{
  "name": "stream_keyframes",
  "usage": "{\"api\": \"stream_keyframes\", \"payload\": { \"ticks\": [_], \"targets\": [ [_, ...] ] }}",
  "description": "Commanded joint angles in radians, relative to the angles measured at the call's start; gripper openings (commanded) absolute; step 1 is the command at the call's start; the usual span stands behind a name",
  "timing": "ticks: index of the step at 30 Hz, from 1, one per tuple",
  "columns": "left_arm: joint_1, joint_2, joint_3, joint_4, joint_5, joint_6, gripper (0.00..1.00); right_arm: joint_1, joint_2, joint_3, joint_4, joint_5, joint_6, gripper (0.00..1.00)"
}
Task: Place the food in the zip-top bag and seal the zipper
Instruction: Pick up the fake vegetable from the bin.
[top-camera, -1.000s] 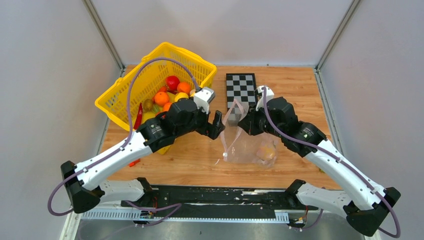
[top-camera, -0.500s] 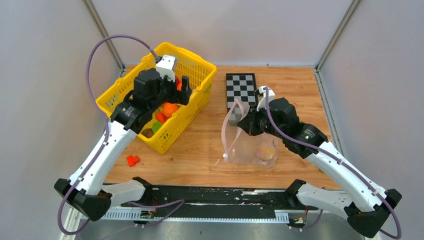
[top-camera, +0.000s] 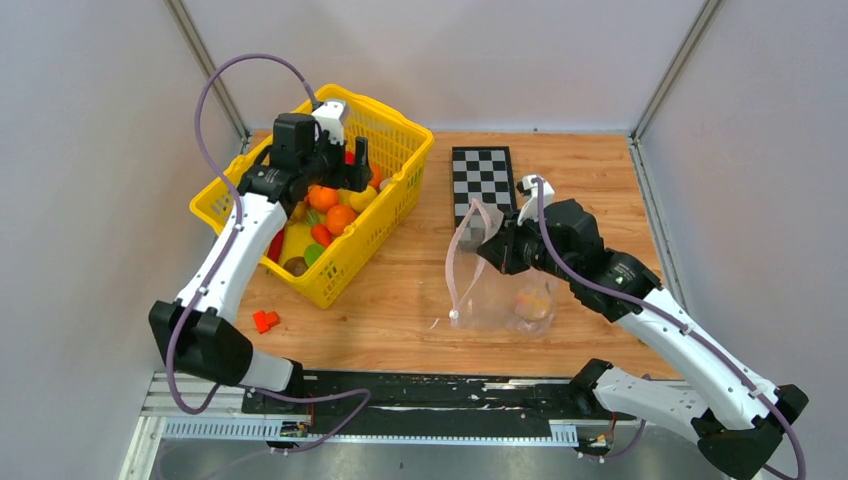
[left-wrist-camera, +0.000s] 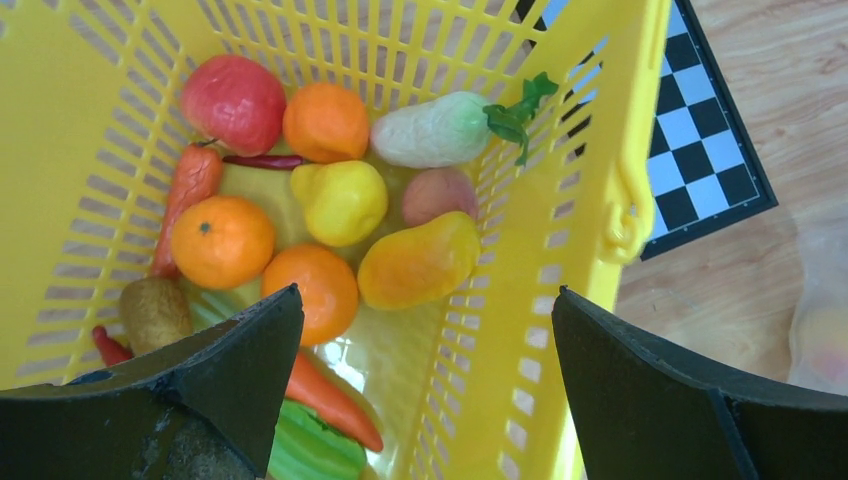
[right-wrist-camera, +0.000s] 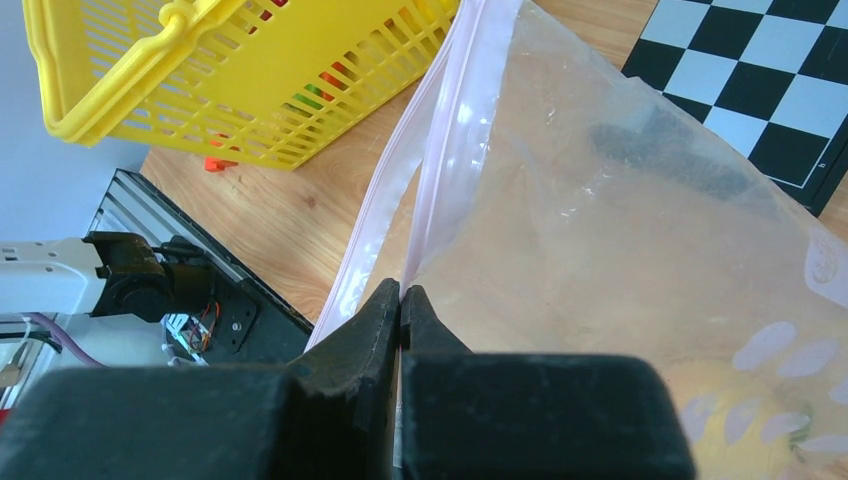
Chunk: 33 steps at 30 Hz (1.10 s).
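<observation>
Left gripper farther over basket

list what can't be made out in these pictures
- Top external: the food in the zip-top bag is a blurred yellow lump; type unclear.
- Left wrist: the left gripper hides part of the basket's contents.
- Right wrist: the zipper runs off the top edge; the right gripper hides its near end.

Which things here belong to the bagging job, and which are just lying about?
Job: zip-top bag; zipper, pinched by the right tool; food piece inside the bag; food in the yellow basket, below the open left tool.
Lying about: checkerboard; small red piece beside the basket.
</observation>
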Motion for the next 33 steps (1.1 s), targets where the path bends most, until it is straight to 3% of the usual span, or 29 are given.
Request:
{"api": "stream_keyframes", "payload": {
  "ticks": [1, 9, 16, 22, 33],
  "targets": [
    [0.027, 0.074, -0.022, 0.140, 0.085, 0.054, 1.00, -0.003, -0.023, -0.006, 0.044, -0.010, 0.018, 0.00],
    [0.037, 0.307, 0.132, 0.144, 0.100, 0.158, 1.00, -0.003, -0.052, -0.024, 0.043, 0.008, 0.033, 0.00],
    [0.037, 0.463, 0.136, 0.241, 0.255, 0.306, 1.00, -0.002, -0.056, -0.026, 0.043, 0.001, 0.042, 0.00],
    [0.020, 0.498, 0.081, 0.367, 0.353, 0.353, 1.00, -0.003, -0.063, -0.038, 0.044, 0.008, 0.042, 0.00],
    [-0.079, 0.636, 0.098, 0.406, 0.242, 0.373, 0.96, -0.002, -0.071, -0.049, 0.032, 0.016, 0.044, 0.00]
  ]
}}
